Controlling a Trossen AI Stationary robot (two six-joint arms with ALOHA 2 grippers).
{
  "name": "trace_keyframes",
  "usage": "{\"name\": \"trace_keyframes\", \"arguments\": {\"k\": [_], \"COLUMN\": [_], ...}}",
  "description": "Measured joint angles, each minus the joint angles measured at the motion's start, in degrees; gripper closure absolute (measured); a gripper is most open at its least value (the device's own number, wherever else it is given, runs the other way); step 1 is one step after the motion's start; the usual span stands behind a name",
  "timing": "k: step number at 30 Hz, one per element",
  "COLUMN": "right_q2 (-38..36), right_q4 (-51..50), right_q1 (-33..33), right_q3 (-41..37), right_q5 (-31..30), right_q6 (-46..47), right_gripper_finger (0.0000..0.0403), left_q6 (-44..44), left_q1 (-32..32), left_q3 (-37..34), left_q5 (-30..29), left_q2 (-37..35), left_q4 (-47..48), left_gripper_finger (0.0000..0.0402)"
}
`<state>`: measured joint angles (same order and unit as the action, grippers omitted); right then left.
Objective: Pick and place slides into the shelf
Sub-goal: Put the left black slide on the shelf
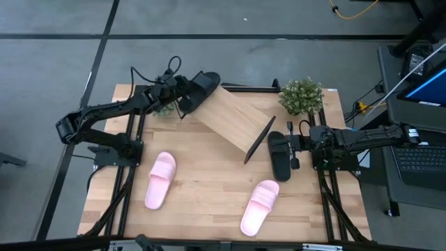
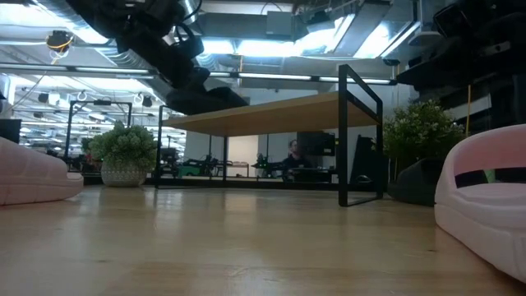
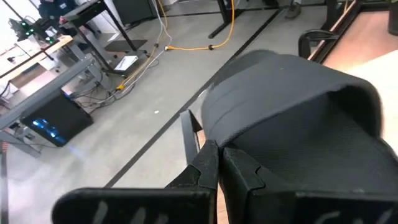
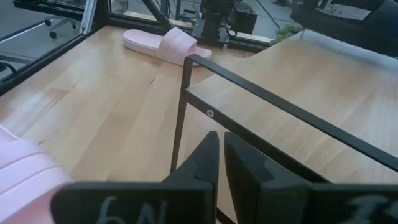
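My left gripper [image 3: 219, 167] is over the shelf's far left end and shut on a black slide [image 1: 200, 88], which fills the left wrist view [image 3: 292, 106]. In the low view that slide [image 2: 207, 99] sits just above the end of the shelf board [image 2: 271, 113]. The shelf [image 1: 233, 118] is a slanted light-wood board on a black frame. The second black slide [image 1: 279, 155] lies sole down on the table by the shelf's right end. My right gripper [image 4: 221, 155] is shut beside it [image 1: 290, 144], facing the shelf frame [image 4: 261, 96]. Two pink slides [image 1: 160, 180] [image 1: 259, 206] lie on the near half of the table. My left gripper holds the black slide by its side edge near the strap [image 3: 231, 142], pinched between the two fingers. The fingers themselves hide the exact spot. The slide is off the table, over the shelf board's far left corner; whether it touches the board I cannot tell.
Two potted plants stand at the table's far edge, one by the shelf's right end [image 1: 301, 95] and one under my left arm [image 1: 164, 109]. Bare wood lies between the pink slides [image 1: 209, 188]. A laptop [image 1: 425, 157] sits off the table to the right.
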<state>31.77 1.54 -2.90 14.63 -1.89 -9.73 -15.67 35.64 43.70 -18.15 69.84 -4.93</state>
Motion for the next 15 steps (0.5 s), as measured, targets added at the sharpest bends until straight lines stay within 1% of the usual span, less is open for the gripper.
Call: {"name": "trace_keyframes", "arguments": {"k": [6,15], "right_q2": [0.00,0.00], "right_q4": [-0.04,-0.09], "right_q1": [0.00,0.00], "right_q3": [0.00,0.00], "right_q5": [0.00,0.00], "right_q6": [-0.01,-0.01], "right_gripper_finger": [0.0373,0.0373], "left_q6": [-2.42,-4.44], "left_q1": [0.63,0.61], "left_q3": [0.00,0.00], "left_q5": [1.38,1.38], "left_q2": [0.00,-0.02], "left_q4": [0.14,0.91], "left_gripper_finger": [0.0401,0.0401]}}
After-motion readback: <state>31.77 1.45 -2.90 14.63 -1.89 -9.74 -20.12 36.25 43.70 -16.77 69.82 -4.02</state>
